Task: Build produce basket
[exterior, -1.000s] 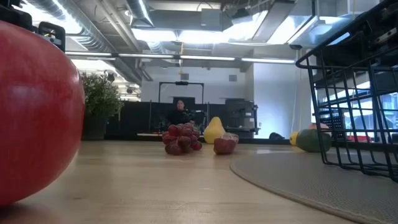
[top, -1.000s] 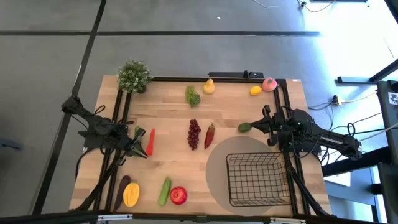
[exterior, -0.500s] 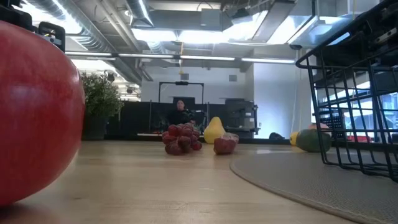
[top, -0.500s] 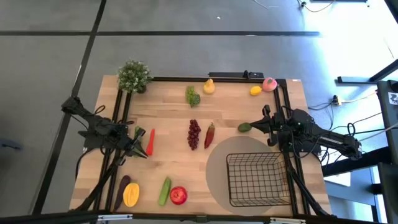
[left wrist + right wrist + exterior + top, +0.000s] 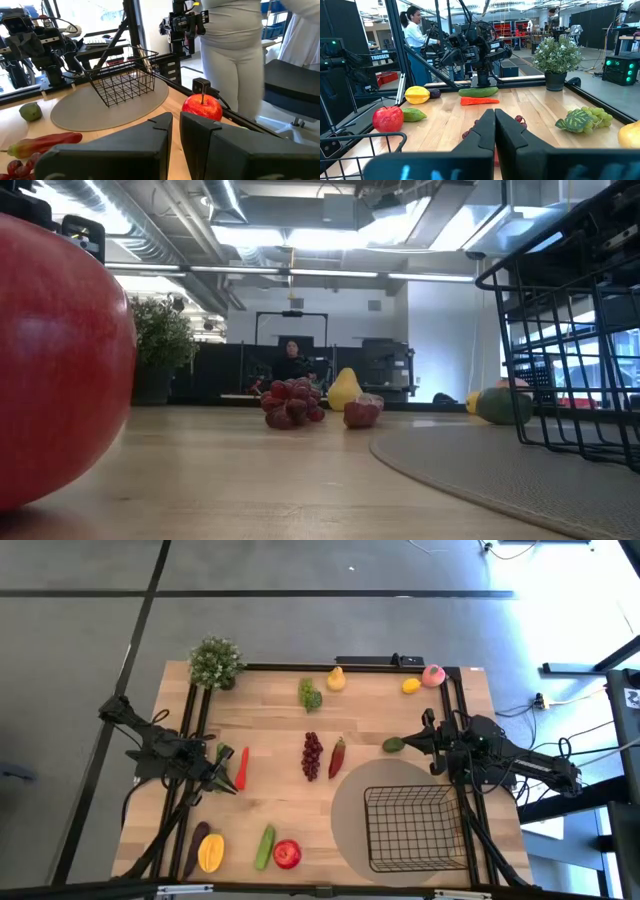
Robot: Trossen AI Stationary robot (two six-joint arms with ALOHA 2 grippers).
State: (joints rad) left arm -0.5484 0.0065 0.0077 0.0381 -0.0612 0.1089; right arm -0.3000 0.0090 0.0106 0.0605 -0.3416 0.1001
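Waiting is all I see: the empty basket (image 5: 418, 828) sits on its round mat (image 5: 350, 808), and the produce lies scattered, red apple (image 5: 287, 854) nearest, dark grapes (image 5: 312, 755) mid-table, peach (image 5: 432, 675) farthest. Nothing is packed yet. The left gripper (image 5: 226, 783), fingers nearly together holding nothing, hovers beside the carrot (image 5: 241, 768); the right gripper (image 5: 418, 739) is closed, also carrying nothing, near the avocado (image 5: 393, 745). Next, one must open over a fruit. Beyond, a sign reads "TROSSEN" (image 5: 383, 57).

From my overhead view, the basket (image 5: 415, 828) sits lower right on a round mat (image 5: 350, 802). Apple (image 5: 287, 854), cucumber (image 5: 265, 846) and mango (image 5: 210, 853) line the bottom edge; the potted plant (image 5: 215, 663) stands upper left.
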